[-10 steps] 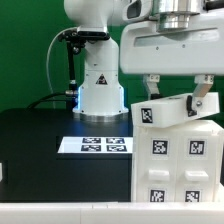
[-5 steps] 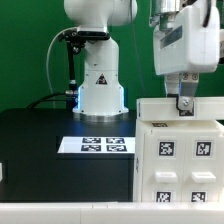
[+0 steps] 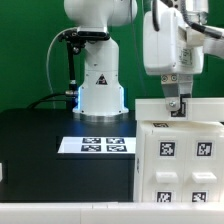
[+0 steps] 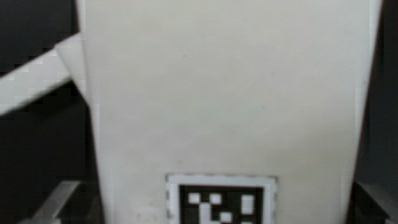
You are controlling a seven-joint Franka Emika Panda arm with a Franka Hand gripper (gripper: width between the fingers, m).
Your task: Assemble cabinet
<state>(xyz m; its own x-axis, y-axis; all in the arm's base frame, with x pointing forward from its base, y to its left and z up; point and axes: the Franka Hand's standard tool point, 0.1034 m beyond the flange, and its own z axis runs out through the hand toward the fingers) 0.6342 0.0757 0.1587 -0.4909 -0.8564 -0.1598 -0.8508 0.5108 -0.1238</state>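
Pincer (image 3: 175,106) clamped across the upper panel of the cabinet (image 3: 178,160). Apparently mid-placement on the cabinet. Next: release.

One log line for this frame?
stage: cabinet assembly | gripper: closed on cabinet top edge | marker board: flat on table, untouched

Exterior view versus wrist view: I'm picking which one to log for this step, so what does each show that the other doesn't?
Only the exterior view shows the marker board on the black table, the arm's base, and several tags on the cabinet's front. Only the wrist view shows a close-up of one plain white cabinet face, with dark gaps on both sides. Both show the white cabinet and at least one of its black-and-white tags. The fingers appear in both views, in the exterior one at the cabinet's top edge.
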